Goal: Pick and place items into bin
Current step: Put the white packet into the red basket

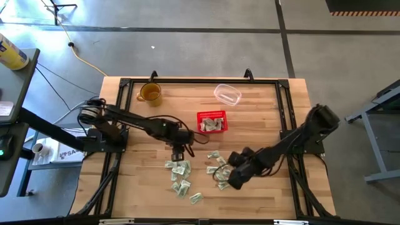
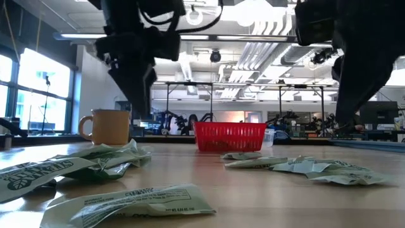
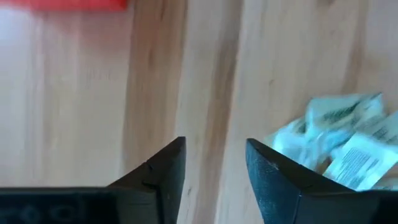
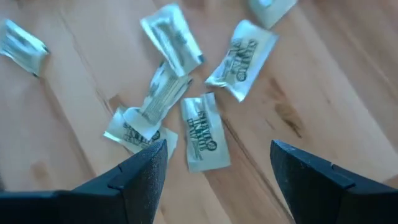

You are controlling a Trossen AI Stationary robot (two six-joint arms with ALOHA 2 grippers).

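Both arms are in the reaching step, each tool poised over scattered packets with nothing yet picked. The left tool hangs over the desk just near of the red basket, beside the left cluster of packets. Its wrist view shows its two fingers a modest gap apart, bare wood between them, holding nothing; the printed packets lie off to one side, not under the gap. My guess is it needs to shift over a packet before descending and closing.

The right tool hovers at the right cluster. Its fingers are spread wide and empty, with one packet nearly centred between them, so a straight descent and a pinch looks like the next call.

The basket already holds a few packets, which only the high view reveals; the low view shows just its slatted red wall, the amber mug to its left and part of a clear container to its right. The wrist views alone give the finger openings. The low view shows how crumpled the packets are, not flat against the wood.
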